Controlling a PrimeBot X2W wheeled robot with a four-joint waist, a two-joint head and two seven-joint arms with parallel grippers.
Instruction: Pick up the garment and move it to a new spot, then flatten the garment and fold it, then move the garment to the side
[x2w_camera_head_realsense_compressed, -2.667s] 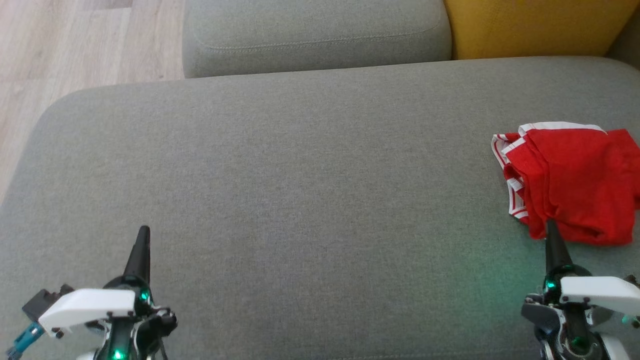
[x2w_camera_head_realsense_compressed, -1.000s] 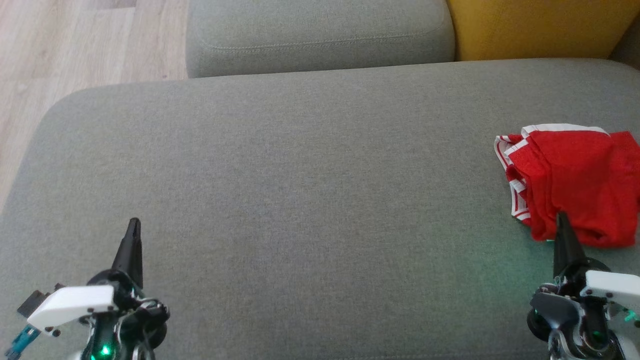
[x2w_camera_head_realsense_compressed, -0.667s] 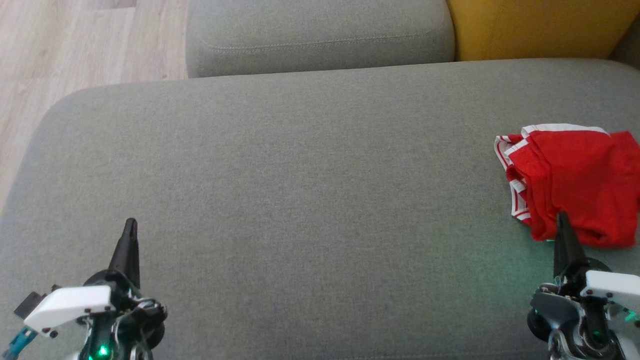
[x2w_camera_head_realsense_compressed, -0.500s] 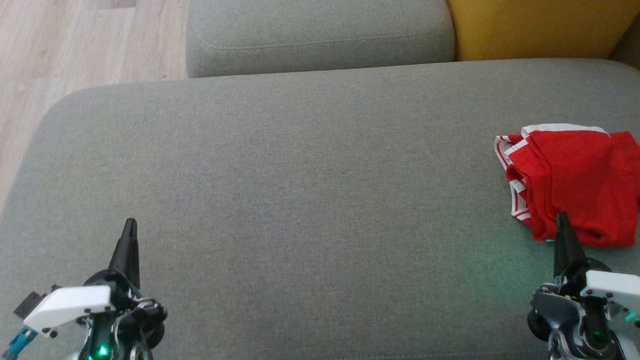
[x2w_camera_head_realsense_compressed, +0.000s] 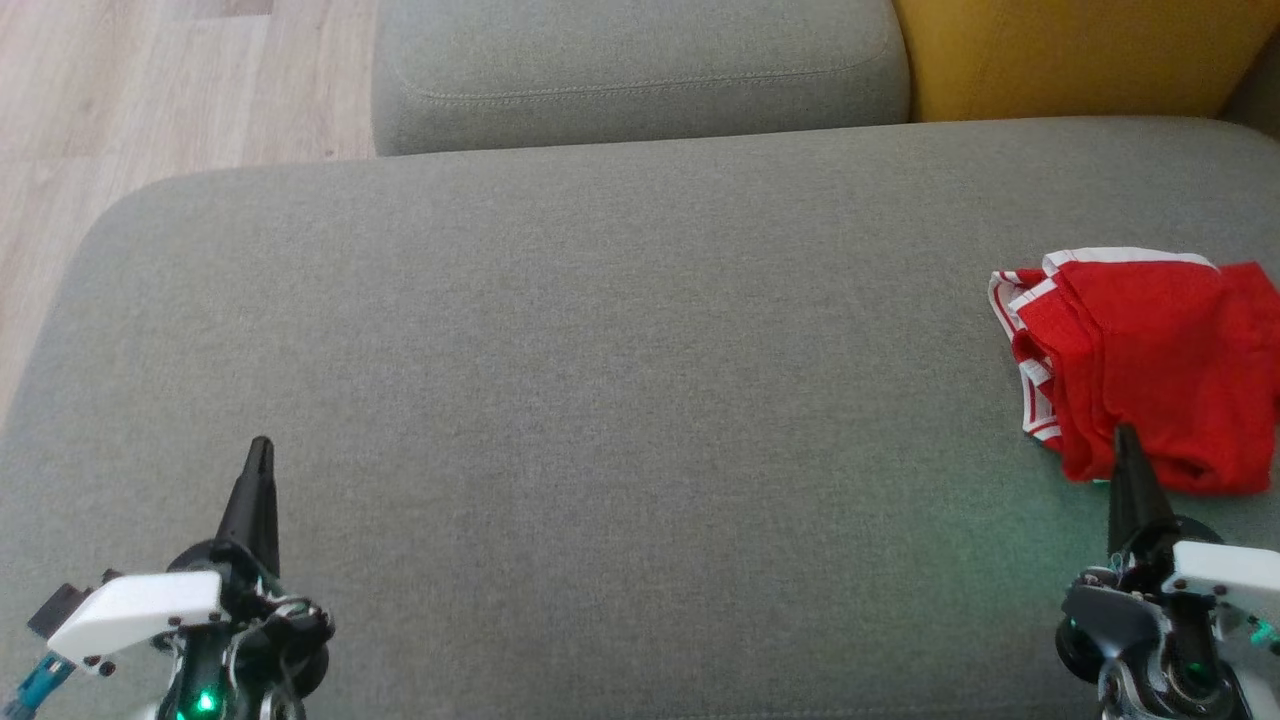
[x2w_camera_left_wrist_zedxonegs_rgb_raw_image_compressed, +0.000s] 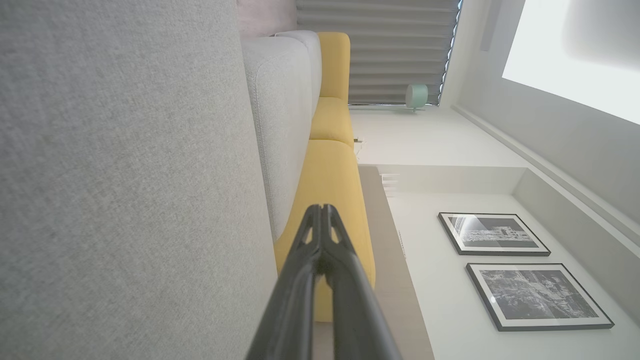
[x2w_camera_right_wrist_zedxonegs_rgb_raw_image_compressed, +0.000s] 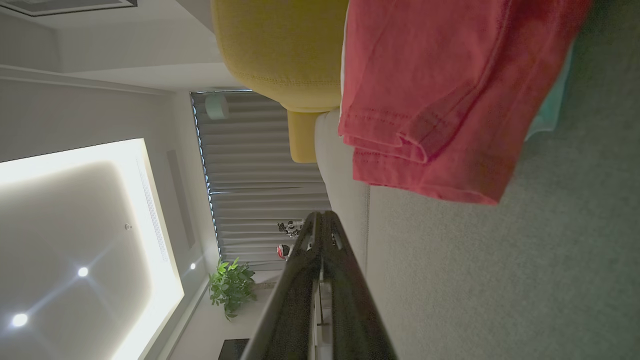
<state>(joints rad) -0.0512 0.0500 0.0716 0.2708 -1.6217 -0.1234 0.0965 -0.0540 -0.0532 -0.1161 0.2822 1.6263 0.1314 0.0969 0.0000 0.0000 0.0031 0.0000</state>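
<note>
The garment (x2w_camera_head_realsense_compressed: 1150, 360) is red with white stripes along its edge and lies folded at the right end of the grey sofa seat (x2w_camera_head_realsense_compressed: 600, 380). My right gripper (x2w_camera_head_realsense_compressed: 1125, 435) is shut, its tip in front of the garment's near hem, holding nothing. In the right wrist view the garment (x2w_camera_right_wrist_zedxonegs_rgb_raw_image_compressed: 440, 90) lies ahead of the shut right gripper (x2w_camera_right_wrist_zedxonegs_rgb_raw_image_compressed: 321, 215), apart from it. My left gripper (x2w_camera_head_realsense_compressed: 261, 445) is shut and empty above the seat's near left. The left wrist view shows the left gripper (x2w_camera_left_wrist_zedxonegs_rgb_raw_image_compressed: 322, 207) with its fingers pressed together.
A grey back cushion (x2w_camera_head_realsense_compressed: 640, 70) and a yellow cushion (x2w_camera_head_realsense_compressed: 1080, 55) line the far side of the seat. Wooden floor (x2w_camera_head_realsense_compressed: 150, 90) lies beyond the seat's left end. Bare grey fabric spans the seat between the two grippers.
Since the oldest frame the head camera shifted slightly and my left gripper moved a little farther and left. Over the last second nothing has visibly moved.
</note>
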